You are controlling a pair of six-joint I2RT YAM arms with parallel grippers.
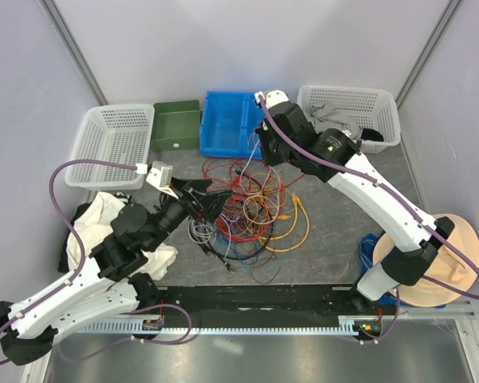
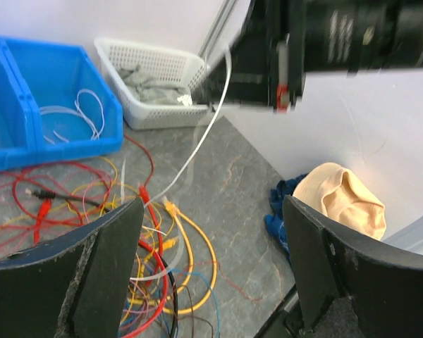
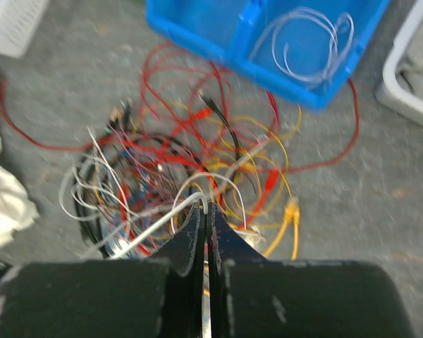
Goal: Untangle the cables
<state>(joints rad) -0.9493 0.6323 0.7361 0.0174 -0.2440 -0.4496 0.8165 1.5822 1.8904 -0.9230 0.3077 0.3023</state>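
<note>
UNTANGLING BARELY BEGUN: A heap of thin red, orange, yellow, white, blue and black cables [image 1: 247, 211] lies knotted on the grey stone-patterned tabletop [image 1: 335, 231], just in front of the open blue plastic bin [image 1: 223, 120]. We judge that nearly all the work is left. One thin coiled white wire [image 3: 310, 35] lies in the bin's right compartment, the only strand we see apart from the heap.

The right tool [image 3: 205, 215], above the heap just in front of the bin, has its fingers pressed together on a single white cable [image 2: 197, 141]. That cable runs from the tool down into the tangle, and its lower end is lost among the other loops. The left tool [image 2: 213, 208], over the part of the heap in front and to the left of the bin, stands spread wide with nothing between its fingers.

A dark green plastic tray [image 1: 176, 128] sits just beside the bin's left wall, with a white mesh basket [image 1: 112, 140] beyond it. A second white mesh basket [image 1: 383, 112], right of the bin, holds crumpled grey cloth [image 1: 331, 118]. Well in front of the bin, a rumpled white cloth [image 1: 96, 219] lies to the left and a beige hat [image 1: 447, 247] on a blue cloth [image 2: 278, 211] to the right.

In our view the red and yellow loops crossing the pinched strand stand in the way, and the plug ends could snag.
</note>
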